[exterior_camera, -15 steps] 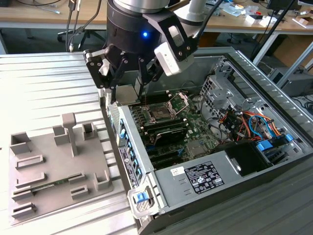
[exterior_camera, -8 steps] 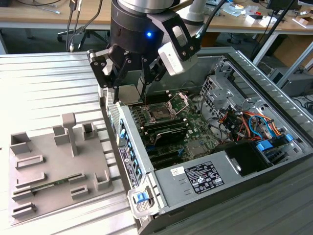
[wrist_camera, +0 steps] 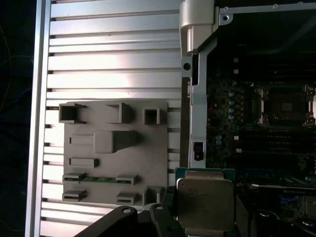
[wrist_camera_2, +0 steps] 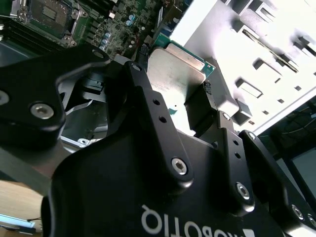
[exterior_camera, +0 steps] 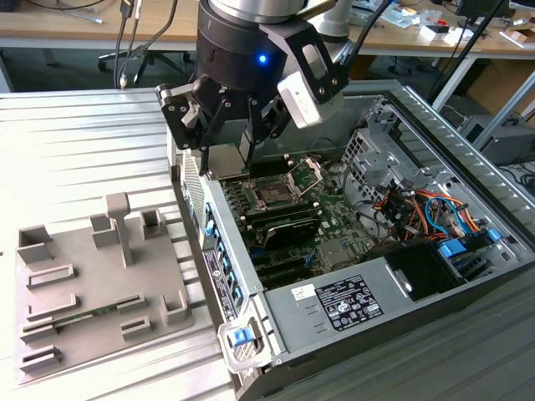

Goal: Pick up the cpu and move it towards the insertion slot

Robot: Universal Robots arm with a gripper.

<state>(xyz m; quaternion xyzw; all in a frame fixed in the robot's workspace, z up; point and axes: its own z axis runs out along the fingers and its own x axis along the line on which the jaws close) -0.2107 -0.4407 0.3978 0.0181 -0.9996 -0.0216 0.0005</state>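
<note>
Silvery metal tops the cpu (wrist_camera: 205, 200), and you have it gripped. The jaws are closed against two opposite edges of the chip, open only as wide as the chip itself. It hangs clear of everything, with its lid facing up toward the wrist. Being slightly oblong, it has a long axis to line up, and its corners need to match the socket.

In the exterior view the cpu (exterior_camera: 223, 160) hangs just above the side wall of the open computer case (exterior_camera: 251, 292), right at that edge. The insertion slot (exterior_camera: 272, 195) lies farther inside the case, toward the exterior view's right and lower down on the green motherboard (exterior_camera: 334, 242). The two are near each other but clearly apart. I judge the slot ready to take the chip, because its silver bracket (exterior_camera: 306, 170) stands lifted behind it and the dark square is exposed.

In the first wrist view the insertion slot (wrist_camera: 285, 104) sits well across the board from the chip.

On the slatted table (exterior_camera: 75, 142), the grey fixture tray (exterior_camera: 159, 276) is on the far side of the jaws from the slot. One of its long grooves holds a green memory module (wrist_camera: 96, 179). I can make out nothing in its square pockets.
</note>
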